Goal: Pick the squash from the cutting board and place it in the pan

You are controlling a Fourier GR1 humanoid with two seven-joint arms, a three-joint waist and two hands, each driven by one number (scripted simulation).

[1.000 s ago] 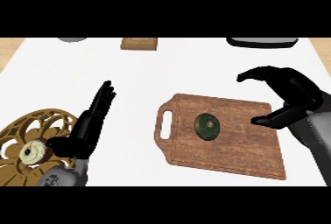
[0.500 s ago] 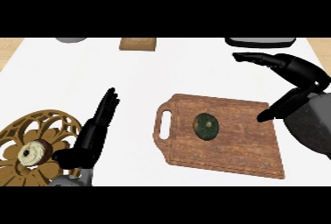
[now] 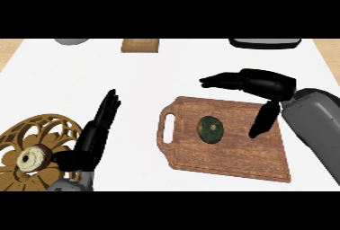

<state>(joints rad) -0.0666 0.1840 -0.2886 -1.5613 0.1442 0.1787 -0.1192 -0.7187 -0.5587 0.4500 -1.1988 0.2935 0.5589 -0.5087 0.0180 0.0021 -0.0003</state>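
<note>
Squash point(image 3: 212, 129) lies dark green and rounded near the middle of the board point(image 3: 225, 161), which sits on the white tabletop point(image 3: 149, 85) with its handle slot to the left. The right robot hand point(image 3: 266, 84) is over the board's far right part. It is open, with its fingers stretched leftward above the far edge and its thumb hanging down just right of the squash. It holds nothing and is apart from the squash.

The step looks like the reach before the grasp. To do it well, the hand should shift left and drop until the squash sits between thumb and fingers, closing only once both sides flank it. The squash looks low and smooth, so a high pinch could slip over its top, and the fingertips need to get down close to the wood without shoving the board. A straight lift before any sideways travel seems wise.

The dark vessel at the far right edge is probably the pan point(image 3: 264, 42), though it is only partly in view.

The left robot hand point(image 3: 93, 134) rests open with its fingers up, beside a gold disc point(image 3: 26, 134).
</note>
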